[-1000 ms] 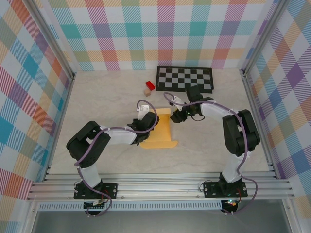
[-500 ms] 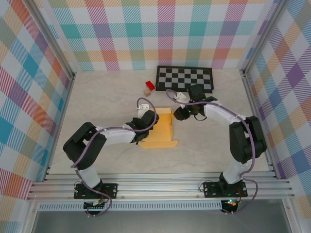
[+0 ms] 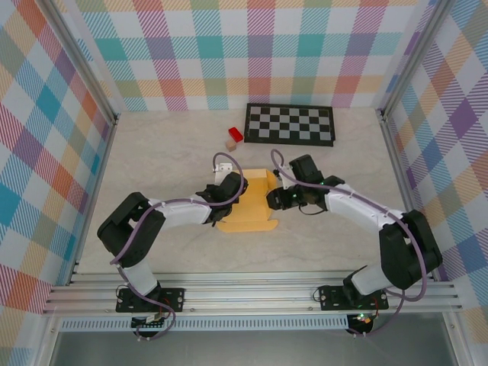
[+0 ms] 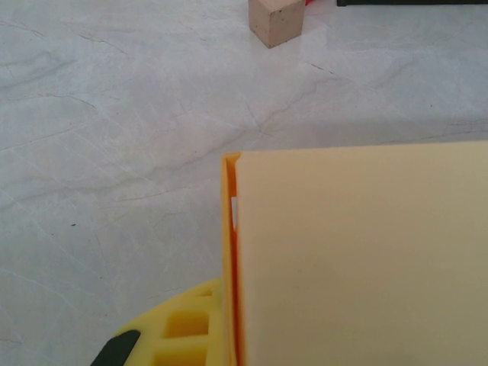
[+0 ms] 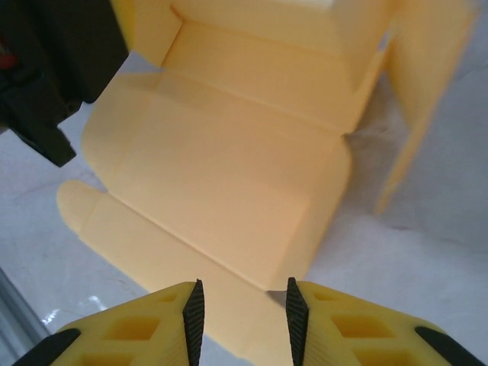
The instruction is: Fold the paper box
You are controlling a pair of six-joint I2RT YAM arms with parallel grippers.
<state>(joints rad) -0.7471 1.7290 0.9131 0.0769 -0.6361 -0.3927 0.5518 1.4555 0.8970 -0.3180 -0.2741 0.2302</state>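
Thin yellow-orange card paper box (image 3: 248,204), partly folded, lay flat at the middle of the pale marbled tabletop (image 3: 160,160); base panel down, far and side walls partly raised, rounded tab and near flap flat on the surface; in the left wrist view one cream wall (image 4: 358,252) stood upright.

Handling, judged: very light, thin, springy at the creases; flaps likely to pop back if released; would slide easily on the smooth top unless pinned; creases and tears under a hard pinch. Best hold looked like a flap edge or wall edge, pinched close to a score line, with the other arm steadying the base.

Left gripper (image 3: 221,200) sat at the box's left edge, jaws closed, seemingly pinching the left wall; one yellow finger (image 4: 183,332) showed tight against the card edge, the other finger hidden behind the card. Right gripper (image 5: 244,286) hovered over the box's right side, jaws parted, nothing between them; loose flap edge just beyond the tips.

Outward: small red block (image 3: 235,134) and small tan block (image 3: 229,143), touching or nearly so, near the far edge; black-and-white checkerboard mat (image 3: 290,124) along the far edge, right of them; all well apart from the box.

Count: one paper box; one red block; one tan block; one mat; two grippers.
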